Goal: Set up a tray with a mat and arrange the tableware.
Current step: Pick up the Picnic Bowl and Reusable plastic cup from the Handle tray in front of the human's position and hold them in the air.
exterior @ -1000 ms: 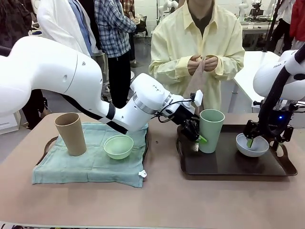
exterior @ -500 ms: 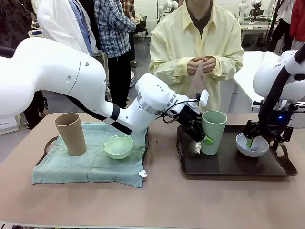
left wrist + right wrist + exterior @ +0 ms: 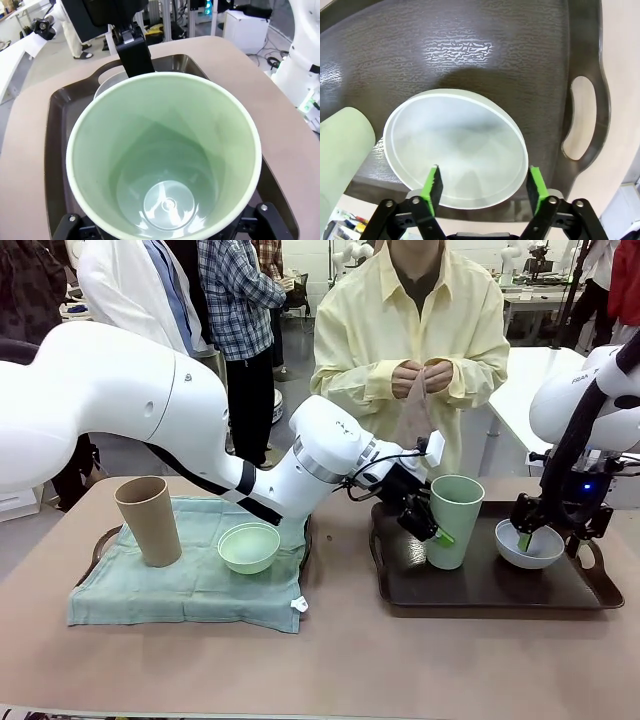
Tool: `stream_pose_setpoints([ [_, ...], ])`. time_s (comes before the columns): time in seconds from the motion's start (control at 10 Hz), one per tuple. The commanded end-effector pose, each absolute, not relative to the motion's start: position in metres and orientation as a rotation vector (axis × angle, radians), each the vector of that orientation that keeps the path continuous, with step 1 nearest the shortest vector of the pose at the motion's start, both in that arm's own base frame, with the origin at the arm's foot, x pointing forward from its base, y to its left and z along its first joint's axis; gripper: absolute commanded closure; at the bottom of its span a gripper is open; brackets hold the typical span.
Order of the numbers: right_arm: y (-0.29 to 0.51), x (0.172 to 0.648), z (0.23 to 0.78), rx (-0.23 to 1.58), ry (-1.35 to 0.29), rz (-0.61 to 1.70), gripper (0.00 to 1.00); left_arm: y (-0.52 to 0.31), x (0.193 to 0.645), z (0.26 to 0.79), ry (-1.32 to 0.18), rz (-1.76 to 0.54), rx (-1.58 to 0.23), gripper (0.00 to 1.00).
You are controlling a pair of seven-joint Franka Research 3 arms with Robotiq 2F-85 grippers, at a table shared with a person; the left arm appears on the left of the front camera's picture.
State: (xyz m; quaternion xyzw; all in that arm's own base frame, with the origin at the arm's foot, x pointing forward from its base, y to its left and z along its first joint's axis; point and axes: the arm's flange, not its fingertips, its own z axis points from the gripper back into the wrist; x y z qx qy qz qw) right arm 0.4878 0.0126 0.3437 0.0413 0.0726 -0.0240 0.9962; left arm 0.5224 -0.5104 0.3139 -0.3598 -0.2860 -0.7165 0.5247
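Table (image 3: 340, 670): two trays on it.

Left tray (image 3: 97, 545) carries the green mat (image 3: 170, 590). The tan tumbler (image 3: 148, 520) and mint green bowl (image 3: 248, 546) stand on the mat, apart.

Dark tray (image 3: 480, 595), no mat: it holds the pale green tumbler (image 3: 457, 510) and whitish-blue bowl (image 3: 540, 552), near each other but not touching.

Change over the last second: the pale green tumbler has shifted toward the bowl. My left claw (image 3: 440, 532) is clamped round its wall and went with it. I read this as a pick begun, lift not yet clear.

My right claw (image 3: 484, 187) is unmoved, pads apart over the bowl's near rim, nothing pinched.

Judgement: half the tableware is set; this pair remains.
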Motion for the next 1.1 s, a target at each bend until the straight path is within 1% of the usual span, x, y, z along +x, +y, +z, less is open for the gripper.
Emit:
stream_pose_setpoints([
  [0.0,0.0123,0.4925,0.3413,0.102,0.134,-0.024,0.87,-0.5125,0.5270,0.3152,-0.700,-1.713,-0.872,0.69],
  [0.1,0.0122,0.4926,0.3414,0.103,0.131,-0.024,1.00,-0.5128,0.5272,0.3159,-0.700,-1.712,-0.869,1.00],
  [0.3,0.0112,0.4932,0.3415,0.105,0.129,-0.025,1.00,-0.5142,0.5292,0.3172,-0.697,-1.702,-0.869,1.00],
  [0.4,0.0096,0.4930,0.3421,0.103,0.127,-0.032,0.98,-0.5137,0.5301,0.3162,-0.695,-1.692,-0.875,0.74],
  [0.5,0.0089,0.4930,0.3420,0.101,0.127,-0.034,1.00,-0.5139,0.5306,0.3159,-0.692,-1.687,-0.878,0.74],
  [0.6,0.0089,0.4932,0.3417,0.099,0.129,-0.036,1.00,-0.5138,0.5304,0.3160,-0.691,-1.685,-0.880,1.00],
  [0.7,0.0091,0.4934,0.3411,0.099,0.131,-0.033,1.00,-0.5135,0.5303,0.3157,-0.689,-1.686,-0.879,0.74],
  [0.8,0.0088,0.4932,0.3411,0.098,0.133,-0.032,1.00,-0.5134,0.5304,0.3151,-0.688,-1.684,-0.878,1.00],
  [1.0,0.0087,0.4926,0.3405,0.099,0.134,-0.031,1.00,-0.5129,0.5307,0.3149,-0.684,-1.679,-0.877,1.00],
])
